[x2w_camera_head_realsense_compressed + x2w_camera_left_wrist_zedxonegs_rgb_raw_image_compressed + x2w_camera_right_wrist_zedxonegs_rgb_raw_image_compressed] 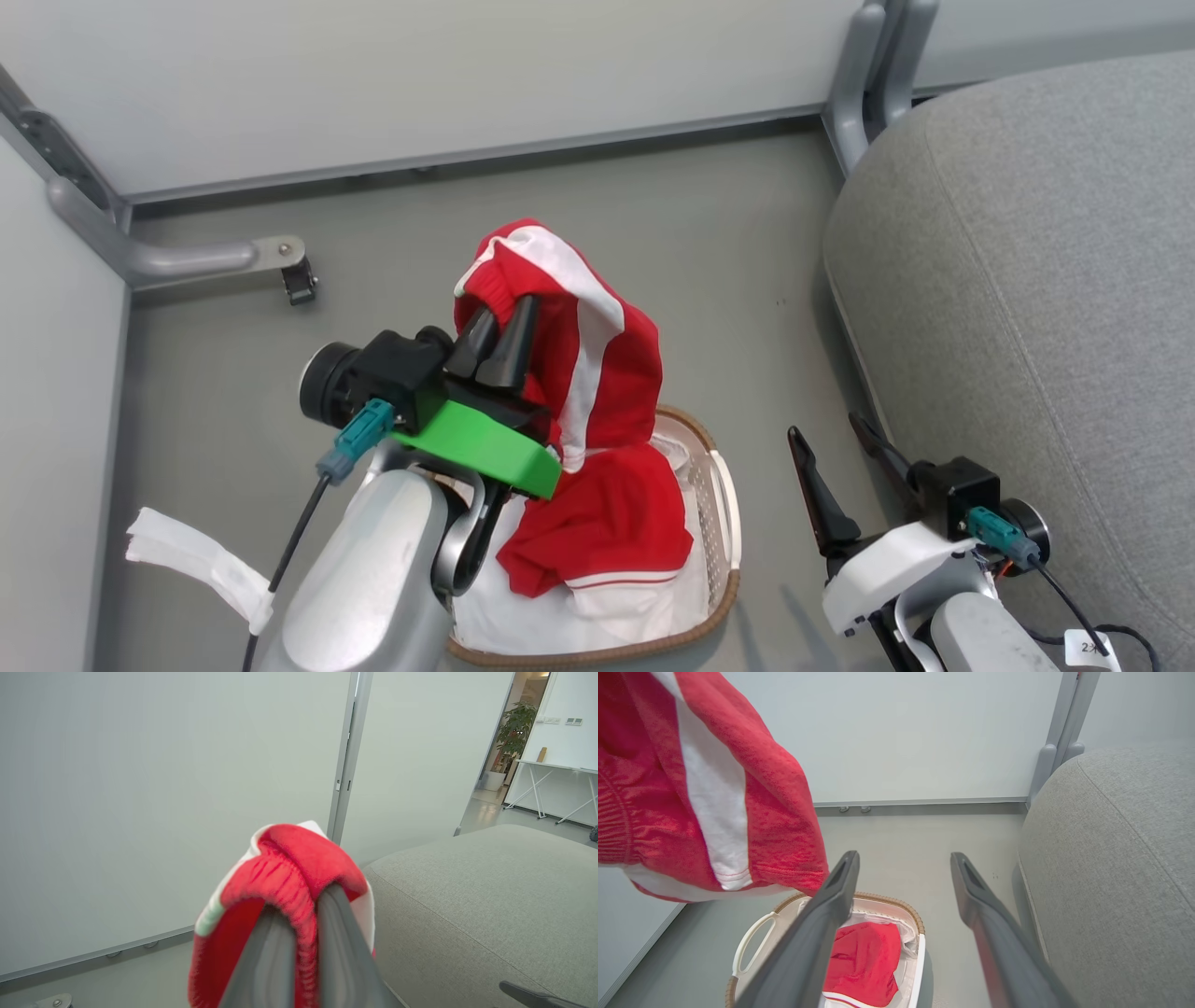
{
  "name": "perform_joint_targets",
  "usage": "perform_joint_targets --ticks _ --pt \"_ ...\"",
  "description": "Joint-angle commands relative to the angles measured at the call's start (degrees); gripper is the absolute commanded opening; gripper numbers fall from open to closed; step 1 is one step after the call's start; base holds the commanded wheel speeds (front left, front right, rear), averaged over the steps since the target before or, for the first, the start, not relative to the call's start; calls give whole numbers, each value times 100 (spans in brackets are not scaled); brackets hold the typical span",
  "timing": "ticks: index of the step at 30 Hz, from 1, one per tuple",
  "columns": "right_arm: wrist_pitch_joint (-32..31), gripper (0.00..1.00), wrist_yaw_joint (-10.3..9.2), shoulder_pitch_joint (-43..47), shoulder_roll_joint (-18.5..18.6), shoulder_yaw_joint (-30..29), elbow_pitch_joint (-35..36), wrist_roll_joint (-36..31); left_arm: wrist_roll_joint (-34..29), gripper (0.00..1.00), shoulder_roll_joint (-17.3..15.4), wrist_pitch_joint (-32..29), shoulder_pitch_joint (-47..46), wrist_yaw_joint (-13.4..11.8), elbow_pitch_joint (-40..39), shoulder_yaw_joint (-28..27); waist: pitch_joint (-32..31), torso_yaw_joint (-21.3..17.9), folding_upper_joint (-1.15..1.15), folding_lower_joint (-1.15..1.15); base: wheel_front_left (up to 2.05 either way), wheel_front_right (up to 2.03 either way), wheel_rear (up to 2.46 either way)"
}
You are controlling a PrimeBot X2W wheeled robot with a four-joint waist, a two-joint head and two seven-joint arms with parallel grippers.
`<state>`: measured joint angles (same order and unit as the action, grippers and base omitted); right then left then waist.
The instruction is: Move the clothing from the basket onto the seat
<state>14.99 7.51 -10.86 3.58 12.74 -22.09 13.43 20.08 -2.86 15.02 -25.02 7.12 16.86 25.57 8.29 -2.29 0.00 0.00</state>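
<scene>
My left gripper [504, 322] is shut on the elastic waistband of red shorts with white stripes [588, 345], held up above the basket [724, 523]; the waistband [285, 882] is pinched between the two fingers. A second red garment [607, 523] lies in the basket on a plain white cloth [597, 616]. In the right wrist view the lifted shorts [714, 788] hang at upper left, over the basket [752, 942] and the red garment [864, 961]. My right gripper [831, 434] is open and empty, between basket and grey seat [1046, 308].
Pale partition walls [420, 75] with grey metal feet [187, 254] close the back and left. A strip of white cloth or tape [196, 560] hangs from my left arm's cable at lower left. The grey seat [490, 905] fills the right side.
</scene>
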Motion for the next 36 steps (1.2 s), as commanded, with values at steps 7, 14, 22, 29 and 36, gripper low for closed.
perform_joint_targets --ticks 7,14,22,29,36 --pt "28 100 -4 235 31 86 -62 -8 197 0 -13 22 -318 -7 -687 200 -279 35 0 0 0 0 0" --pt "27 100 -4 66 77 357 154 -41 184 0 -12 22 -409 -117 -962 363 -246 20 0 0 0 0 0" --pt "28 100 -4 -709 405 1317 867 -128 235 0 -14 23 -227 -174 -960 537 -232 55 0 0 0 0 0" --pt "27 100 -4 -1512 610 1984 910 -180 326 0 -12 23 -238 -200 -964 708 -188 186 0 0 0 0 0" --pt "26 80 -4 -2105 417 2446 95 -95 439 0 -12 23 -332 -204 -991 880 -126 349 0 0 0 0 0"
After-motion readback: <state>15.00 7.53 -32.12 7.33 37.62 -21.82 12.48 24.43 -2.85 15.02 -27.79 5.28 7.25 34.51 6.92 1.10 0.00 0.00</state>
